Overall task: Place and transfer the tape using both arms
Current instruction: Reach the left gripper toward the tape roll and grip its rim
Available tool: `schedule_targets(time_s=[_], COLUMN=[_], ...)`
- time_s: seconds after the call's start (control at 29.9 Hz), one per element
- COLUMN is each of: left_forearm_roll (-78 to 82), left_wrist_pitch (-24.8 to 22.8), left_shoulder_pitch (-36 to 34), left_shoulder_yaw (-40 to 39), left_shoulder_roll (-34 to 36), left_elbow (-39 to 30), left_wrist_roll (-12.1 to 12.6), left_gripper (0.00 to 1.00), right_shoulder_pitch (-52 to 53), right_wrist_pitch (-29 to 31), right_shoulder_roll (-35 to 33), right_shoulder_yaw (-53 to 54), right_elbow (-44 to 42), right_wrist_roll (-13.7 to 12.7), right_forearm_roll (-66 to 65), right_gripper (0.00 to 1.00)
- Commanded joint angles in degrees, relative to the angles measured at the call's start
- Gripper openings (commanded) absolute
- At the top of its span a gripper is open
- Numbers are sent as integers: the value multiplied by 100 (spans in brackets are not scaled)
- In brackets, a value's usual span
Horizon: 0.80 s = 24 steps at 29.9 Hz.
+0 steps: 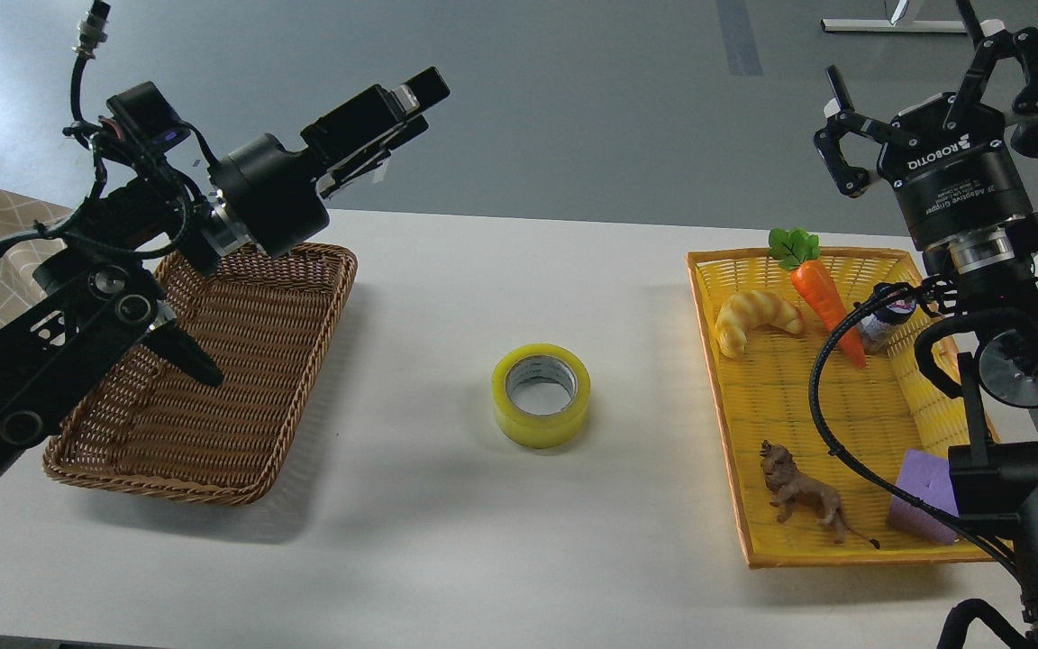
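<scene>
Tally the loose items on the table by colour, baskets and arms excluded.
Yellow: 2, tape, croissant
Orange: 1, carrot
Brown: 1, lion figure
Purple: 1, sponge block
White, dark-capped: 1, small bottle
Total: 6

The tape (541,395) is lying flat on the table (447,541), between the brown basket (240,379) and the yellow tray (807,397). The left gripper (415,104) is hovering above the basket, fingers together. The right gripper (924,81) is hanging spread over the tray's far corner.
</scene>
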Motion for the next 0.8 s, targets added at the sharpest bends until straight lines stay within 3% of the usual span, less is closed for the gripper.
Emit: schedule_targets(time_s=[0.0,0.13,0.33,0.47,0.67,0.77], left_forearm_roll=[707,1402,2273,3106,3951,4049], left_wrist_pitch=[7,7,7,7,-54,-98], left_shoulder_pitch=[-41,-50,-67,-199,-602,-805], left_shoulder_yaw=[367,447,693,1096,1913,2317], left_shoulder_roll=[91,74,47,30,38,30], left_elbow=[-20,-12,-12,-90,-205,-214], left_wrist_roll=[133,292,749,1108,1460,1505], left_gripper=[98,98,98,98,98,98], right_shoulder_pitch=[-56,-170,-408,-609,-856,-917], right_wrist_pitch=[-1,-1,-1,-1,-1,-1], right_shoulder_roll=[1,-34,-140,-149,-149,-149], right_shoulder_yaw=[8,44,140,201,255,255], right_elbow=[-27,-36,-54,-45,-36,-45], right_wrist_roll=[0,0,44,53,53,53], right_forearm_roll=[15,32,50,50,50,50], right_gripper=[99,99,99,99,99,99])
